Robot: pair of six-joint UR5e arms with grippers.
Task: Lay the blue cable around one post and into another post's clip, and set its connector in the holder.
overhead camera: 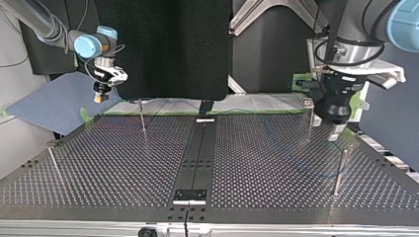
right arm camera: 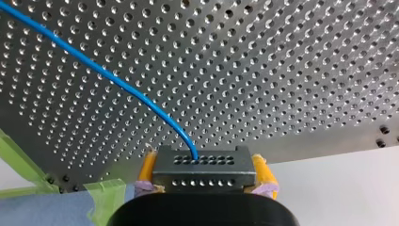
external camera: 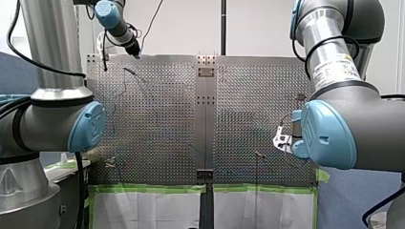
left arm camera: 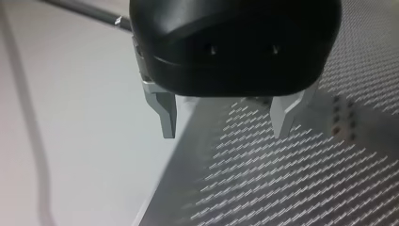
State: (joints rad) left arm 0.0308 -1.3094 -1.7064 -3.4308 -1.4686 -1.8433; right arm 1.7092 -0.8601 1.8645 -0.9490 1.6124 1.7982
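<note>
My right gripper (right arm camera: 203, 165) is shut on a black connector (right arm camera: 202, 170), its yellow pads on either side of the block. The blue cable (right arm camera: 117, 82) leaves the connector's face and arcs away over the perforated plate (right arm camera: 291, 70). In the top view this gripper (overhead camera: 101, 97) hangs above the far left corner. My left gripper (left arm camera: 226, 123) is open and empty, with metal fingers over the plate's edge. It hangs high above the plate at the top view's right (overhead camera: 337, 129) and the front view's upper left (external camera: 135, 51). Thin posts (overhead camera: 142, 117) (overhead camera: 340, 170) stand on the plate.
A dark strip (overhead camera: 197, 158) runs down the plate's middle with a small block (overhead camera: 189, 195) at its near end. More posts stand at the top view's left (overhead camera: 54, 165) and far right (overhead camera: 310, 123). Green tape (external camera: 153, 189) edges the plate by white sheets.
</note>
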